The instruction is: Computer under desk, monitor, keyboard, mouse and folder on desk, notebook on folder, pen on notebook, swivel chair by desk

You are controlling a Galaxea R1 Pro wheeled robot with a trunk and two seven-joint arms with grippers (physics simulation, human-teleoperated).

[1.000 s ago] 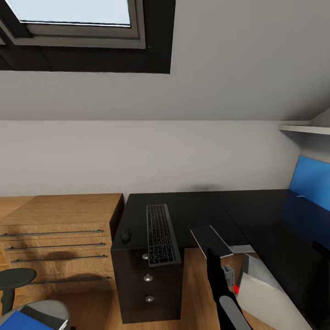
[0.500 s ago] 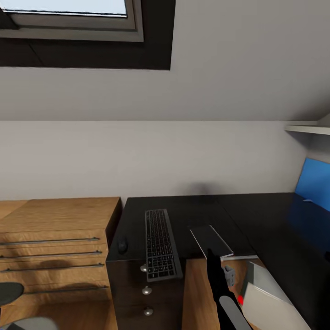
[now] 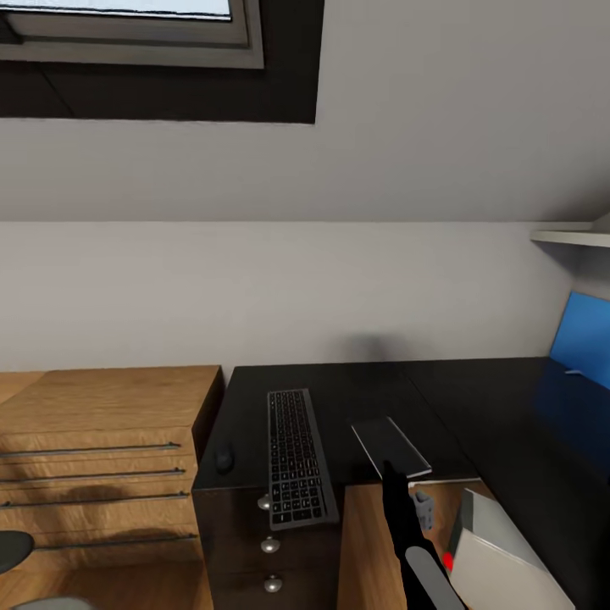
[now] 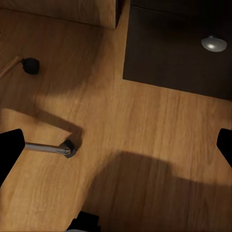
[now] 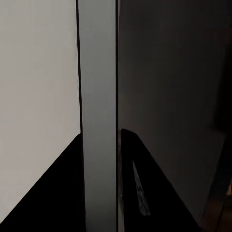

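Black and glossy, the desk surface (image 3: pixel 474 407) already carries the keyboard (image 3: pixel 296 457), lying lengthwise over the drawer unit (image 3: pixel 263 542) with its near end overhanging the edge. A small dark lump just beside it may be the mouse (image 3: pixel 224 460). A pale silver slab with a red dot, probably the computer (image 3: pixel 500 559), stands low by the inner corner; the blue-screened monitor is already up. Folder, notebook, pen and chair placements look outstanding. The left pincer (image 4: pixel 116 145) hangs spread apart over the wooden floor (image 4: pixel 145 145); the right pincer's state I cannot tell.
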